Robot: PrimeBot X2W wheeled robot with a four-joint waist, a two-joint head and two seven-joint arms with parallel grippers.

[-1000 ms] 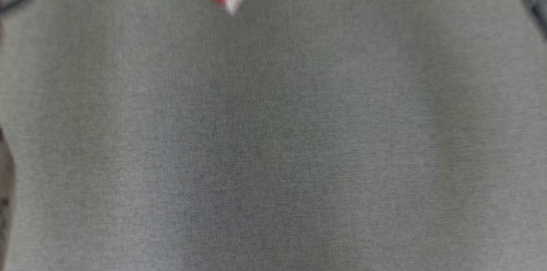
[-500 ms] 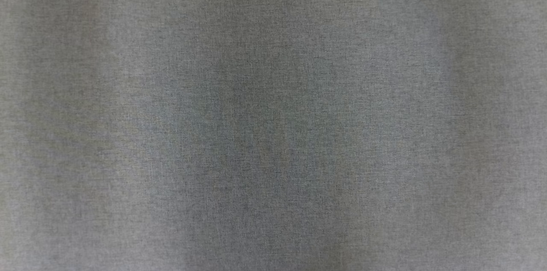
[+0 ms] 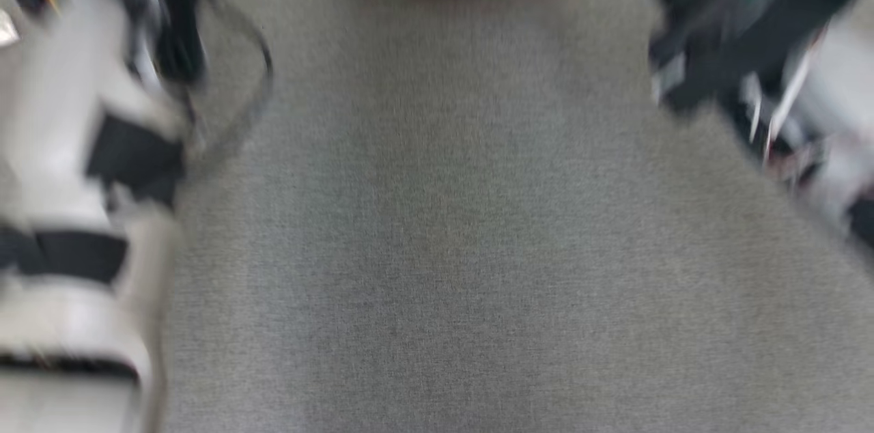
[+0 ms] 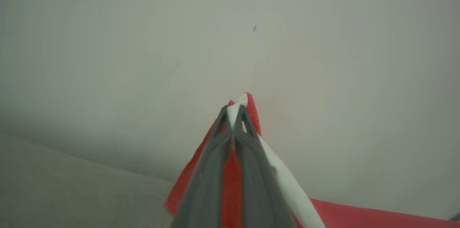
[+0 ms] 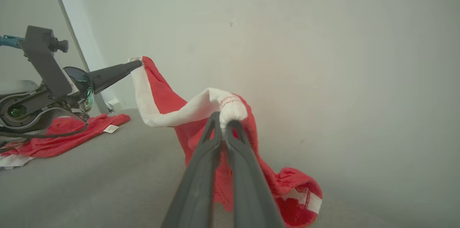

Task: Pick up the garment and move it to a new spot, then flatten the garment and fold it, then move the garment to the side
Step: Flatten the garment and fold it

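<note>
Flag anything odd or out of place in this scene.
The red-and-white garment sags twisted between the left hand and right hand, its lower end hanging above the grey surface. A loose red cloth lies bunched beneath the left arm.

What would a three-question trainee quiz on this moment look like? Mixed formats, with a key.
1. True or false: the left gripper is open and clear of the garment.
2. Which part of the garment does the right gripper pinch? A: the white band. B: a black zipper. C: a blue pocket.
3. Fill in: past the right gripper, the garment's low end hangs above the ___ surface.

Key: 1 false, it is shut on the garment. 2 A. 3 grey.
</note>
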